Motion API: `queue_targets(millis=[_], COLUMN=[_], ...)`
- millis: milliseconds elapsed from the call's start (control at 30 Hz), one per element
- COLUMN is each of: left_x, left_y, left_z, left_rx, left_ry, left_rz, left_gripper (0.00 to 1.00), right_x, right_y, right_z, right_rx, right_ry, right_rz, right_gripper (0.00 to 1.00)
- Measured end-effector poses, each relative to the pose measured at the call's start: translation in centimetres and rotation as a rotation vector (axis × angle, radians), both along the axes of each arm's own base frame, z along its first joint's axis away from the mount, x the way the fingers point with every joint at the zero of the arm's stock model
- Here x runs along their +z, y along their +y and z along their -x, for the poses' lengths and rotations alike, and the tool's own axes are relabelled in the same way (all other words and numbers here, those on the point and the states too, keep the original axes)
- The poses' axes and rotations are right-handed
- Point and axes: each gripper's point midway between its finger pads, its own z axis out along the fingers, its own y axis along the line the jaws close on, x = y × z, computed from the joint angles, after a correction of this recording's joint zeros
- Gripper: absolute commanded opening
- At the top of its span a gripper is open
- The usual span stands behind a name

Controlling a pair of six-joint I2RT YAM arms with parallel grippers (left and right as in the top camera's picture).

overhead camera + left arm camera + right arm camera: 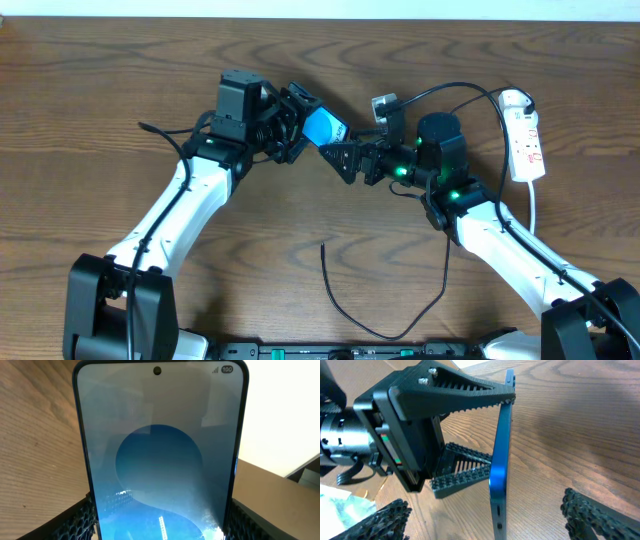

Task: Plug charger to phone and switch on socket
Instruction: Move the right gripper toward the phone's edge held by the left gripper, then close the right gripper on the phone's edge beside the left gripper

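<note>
My left gripper (292, 125) is shut on the phone (322, 127) and holds it above the table, tilted. In the left wrist view the blue screen (160, 460) fills the frame between my fingers (160, 527). My right gripper (347, 160) is open, with the phone's free end (499, 475) edge-on between its fingers (495, 517) and touching neither. The left gripper (425, 420) shows there clamping the phone's far end. The charger, a thin black cable (385, 328), lies loose on the table with its tip (323, 244) free. The socket (526, 135) lies at the far right.
A small grey camera (384, 103) sits on my right gripper, with a black lead arcing toward the power strip. The strip's white cord (534, 205) runs down toward the right arm. The wooden table (100, 120) spreads around both arms.
</note>
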Motion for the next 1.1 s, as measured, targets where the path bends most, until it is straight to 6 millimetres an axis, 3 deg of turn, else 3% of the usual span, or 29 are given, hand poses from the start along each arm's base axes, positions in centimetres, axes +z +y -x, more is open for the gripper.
queue_targets(millis=[167, 467, 600, 1100], left_x=[0.0, 0.3, 0.4, 0.4], left_y=[-1.0, -2.3, -2.6, -3.1], left_z=[0.5, 1.0, 1.1, 1.3], left_rx=[-0.019, -0.045, -0.051, -0.06], left_ry=[0.006, -0.003, -0.007, -0.007], left_rz=[0.004, 0.015, 0.017, 0.015], left_gripper=[0.07, 0.07, 0.08, 0.07], right_x=[-0.1, -0.6, -0.7, -1.1], right_y=[-0.1, -0.4, -0.5, -0.8], right_z=[-0.1, -0.3, -0.4, -0.7], right_rx=[-0.01, -0.036, -0.042, -0.069], right_ry=[0.001, 0.021, 0.022, 0.035], right_rz=[0.004, 0.022, 0.024, 0.037], right_gripper=[0.93, 0.8, 0.7, 0.59])
